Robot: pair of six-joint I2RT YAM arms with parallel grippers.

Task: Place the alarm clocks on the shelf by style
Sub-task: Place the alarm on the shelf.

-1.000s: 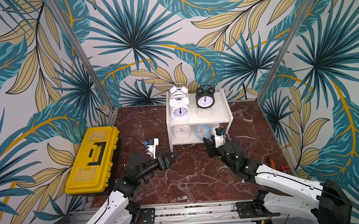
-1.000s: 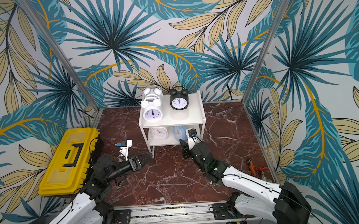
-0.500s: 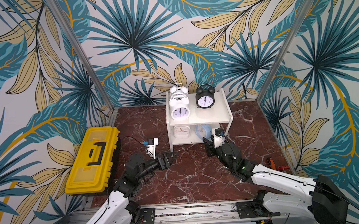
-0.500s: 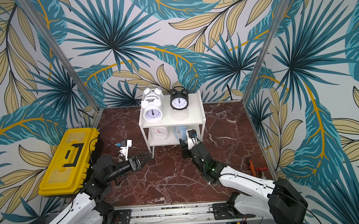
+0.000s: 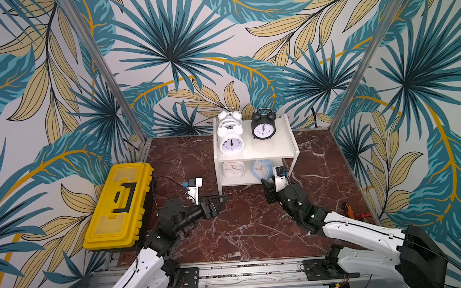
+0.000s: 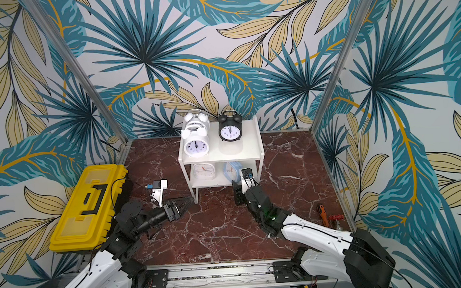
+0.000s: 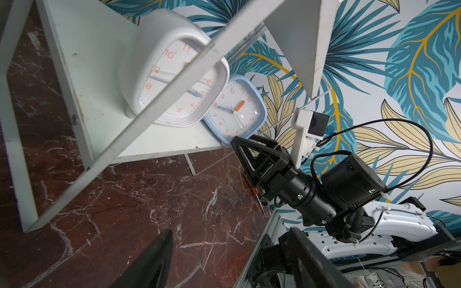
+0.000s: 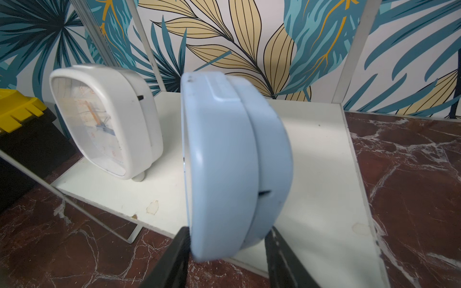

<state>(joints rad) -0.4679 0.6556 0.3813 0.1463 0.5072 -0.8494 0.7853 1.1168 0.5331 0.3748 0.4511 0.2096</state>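
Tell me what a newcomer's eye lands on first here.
The loud palm-leaf walls hit first, then the bright yellow toolbox on the marble floor at the robot's left. At centre, the white shelf carries two white twin-bell clocks and a black one on top, while the right gripper straddles a tilted light-blue clock at the lower board's front edge.

arms [image 5: 366,232]: white shells, black joints | cables [image 7: 431,147]: black, thin

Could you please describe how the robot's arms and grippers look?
The left arm and right arm have white shells and black joints. The left gripper and right gripper are black, triangular and lattice-framed, each carrying a white camera bracket.
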